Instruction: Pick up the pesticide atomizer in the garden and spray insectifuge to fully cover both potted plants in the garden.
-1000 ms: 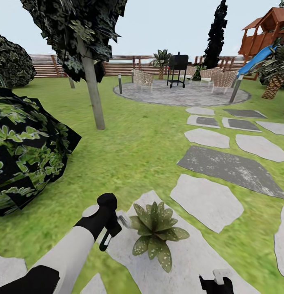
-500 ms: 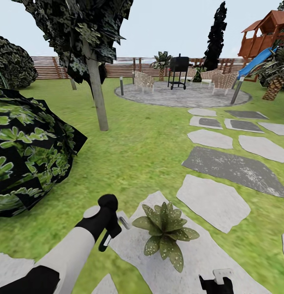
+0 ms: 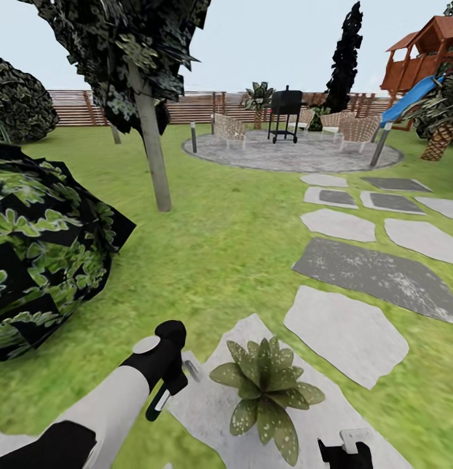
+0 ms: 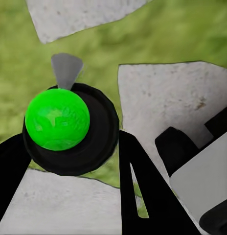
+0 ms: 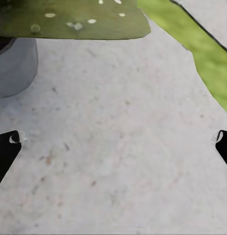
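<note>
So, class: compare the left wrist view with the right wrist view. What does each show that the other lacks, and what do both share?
Left wrist view alone: a bright green ball-shaped top on a black round body, held between the left fingers.

Right wrist view alone: a speckled green leaf over a grey pot, with the right fingers set wide apart.

Both: grey paving slab and green lawn.

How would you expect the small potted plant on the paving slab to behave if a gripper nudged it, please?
The potted plant would probably tip easily: its leaf rosette spreads wider than the small grey pot. The leaves look likely to bend rather than push back. The flat slab under it suggests it might slide first.
</note>
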Available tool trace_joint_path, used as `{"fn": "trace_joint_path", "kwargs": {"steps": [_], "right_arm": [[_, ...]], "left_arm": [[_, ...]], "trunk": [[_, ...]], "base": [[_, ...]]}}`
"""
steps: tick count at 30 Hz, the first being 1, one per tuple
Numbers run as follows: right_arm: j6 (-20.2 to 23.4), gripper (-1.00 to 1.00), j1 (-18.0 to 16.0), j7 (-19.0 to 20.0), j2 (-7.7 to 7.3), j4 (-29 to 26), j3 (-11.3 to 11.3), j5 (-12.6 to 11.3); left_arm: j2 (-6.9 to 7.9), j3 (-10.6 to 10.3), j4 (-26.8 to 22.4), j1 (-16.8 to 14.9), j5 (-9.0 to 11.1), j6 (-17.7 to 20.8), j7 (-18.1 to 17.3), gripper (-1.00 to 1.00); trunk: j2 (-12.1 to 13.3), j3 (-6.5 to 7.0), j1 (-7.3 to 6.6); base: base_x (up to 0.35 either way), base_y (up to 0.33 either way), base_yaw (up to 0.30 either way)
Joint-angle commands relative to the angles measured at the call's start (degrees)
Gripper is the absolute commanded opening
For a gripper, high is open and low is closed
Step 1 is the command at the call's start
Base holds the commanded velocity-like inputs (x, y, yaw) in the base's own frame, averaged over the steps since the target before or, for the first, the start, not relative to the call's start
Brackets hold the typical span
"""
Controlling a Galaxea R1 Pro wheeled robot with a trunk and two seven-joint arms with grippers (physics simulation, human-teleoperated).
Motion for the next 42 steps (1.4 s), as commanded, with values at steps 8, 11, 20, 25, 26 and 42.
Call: {"fn": "trace_joint_path", "kwargs": {"steps": [8,11,20,25,26,42], "right_arm": [[-0.2,1.00,0.0,0.3,-0.01,0.0,-0.5,0.3],[-0.2,1.00,0.0,0.3,-0.01,0.0,-0.5,0.3],[-0.2,1.00,0.0,0.3,-0.01,0.0,-0.5,0.3],[-0.2,1.00,0.0,0.3,-0.01,0.0,-0.5,0.3],[-0.2,1.00,0.0,0.3,-0.01,0.0,-0.5,0.3],[-0.2,1.00,0.0,0.3,-0.01,0.1,-0.5,0.3]], "left_arm": [[-0.01,-0.4,0.6,1.2,-0.5,0.3,-0.5,-1.00],[0.00,-0.4,0.9,1.7,-0.5,0.3,-0.4,-1.00],[0.00,-0.4,1.0,1.9,-0.5,0.3,-0.4,-1.00],[-0.07,-0.4,1.2,1.9,-0.6,0.3,-0.3,-1.00],[-0.06,-0.4,1.2,1.9,-0.7,0.3,-0.3,-1.00],[-0.35,-0.1,0.4,1.8,-0.4,0.2,-0.3,-1.00]], "trunk": [[0.0,-0.05,0.02],[0.0,-0.05,0.02],[0.0,-0.16,0.02],[0.0,-0.55,0.02],[0.0,-0.64,0.02],[0.0,-0.81,0.02]], "base": [[0.146,0.000,-0.180],[0.003,0.000,-0.028],[0.000,0.000,-0.015],[-0.004,0.000,-0.106],[-0.064,-0.023,-0.110],[-0.056,-0.034,-0.051]]}}
